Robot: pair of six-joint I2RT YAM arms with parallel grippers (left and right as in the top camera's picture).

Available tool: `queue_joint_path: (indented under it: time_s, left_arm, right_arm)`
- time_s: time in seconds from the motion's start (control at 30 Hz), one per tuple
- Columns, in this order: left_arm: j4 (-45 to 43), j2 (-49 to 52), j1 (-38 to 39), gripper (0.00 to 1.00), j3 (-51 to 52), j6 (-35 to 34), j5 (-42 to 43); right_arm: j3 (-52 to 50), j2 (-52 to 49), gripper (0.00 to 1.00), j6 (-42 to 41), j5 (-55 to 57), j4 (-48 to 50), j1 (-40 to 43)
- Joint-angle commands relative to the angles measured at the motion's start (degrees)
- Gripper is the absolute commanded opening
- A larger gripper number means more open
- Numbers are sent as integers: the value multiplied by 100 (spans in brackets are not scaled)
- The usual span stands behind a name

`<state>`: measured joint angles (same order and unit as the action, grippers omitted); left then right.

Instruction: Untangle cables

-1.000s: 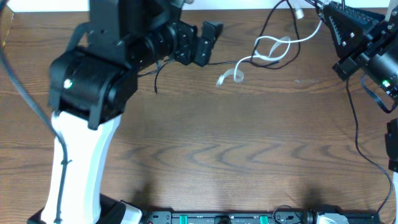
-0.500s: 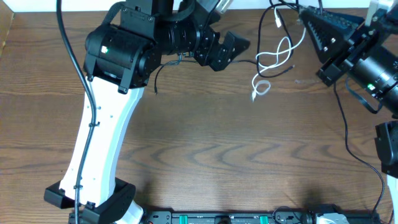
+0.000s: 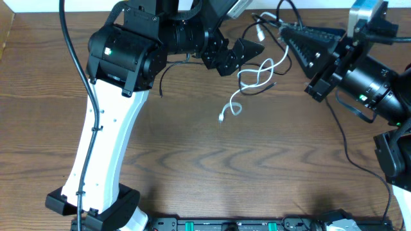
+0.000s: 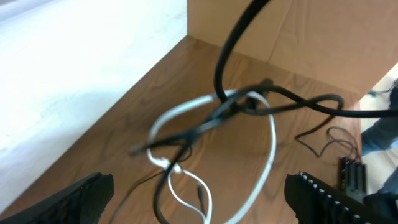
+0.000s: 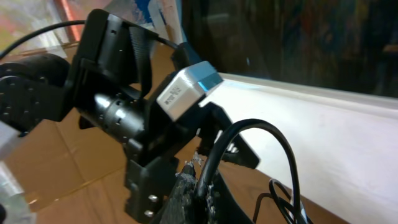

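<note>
R gripper has slid left toward top centre, clamped shut on black cable. White cable got dragged left w/ it, its plug now lower on worktop. L gripper spread wide by the tangle, holding nothing.

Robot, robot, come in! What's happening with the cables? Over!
Left gripper open, empty. Right gripper shut on black cable. White cable tangled with it, plug end trailing loose. Knot not yet undone.

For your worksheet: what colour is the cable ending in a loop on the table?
White cable, clearest in the overhead view.
</note>
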<state>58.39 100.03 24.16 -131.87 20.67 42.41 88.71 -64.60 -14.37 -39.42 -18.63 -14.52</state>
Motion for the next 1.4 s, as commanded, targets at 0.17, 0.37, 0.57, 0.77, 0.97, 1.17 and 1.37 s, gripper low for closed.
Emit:
queue_joint_path:
  time_s: [0.17, 0.37, 0.57, 0.77, 0.97, 1.17, 1.37]
  left_arm:
    - [286, -2, -37, 93, 52, 1239, -153]
    - [715, 114, -63, 76, 59, 1923, -146]
    - [798, 332, -61, 76, 59, 2291, 225]
    - [710, 328, -74, 73, 57, 2583, 195]
    - [535, 328, -72, 30, 57, 2559, 354]
    - [343, 313, -74, 19, 57, 2404, 428]
    - [352, 22, -319, 19, 55, 2111, 245]
  right_arm:
    - [52, 26, 1, -566, -33, 70, -144]
    - [52, 26, 1, -850, -326, 227, -146]
    - [52, 24, 1, -1141, -452, 332, -304]
    - [52, 24, 1, -1185, -557, 155, -321]
    - [52, 15, 1, -1198, -579, 151, -341]
    - [52, 9, 1, -1062, -549, 22, -356]
    - [52, 9, 1, -378, 623, -562, -341]
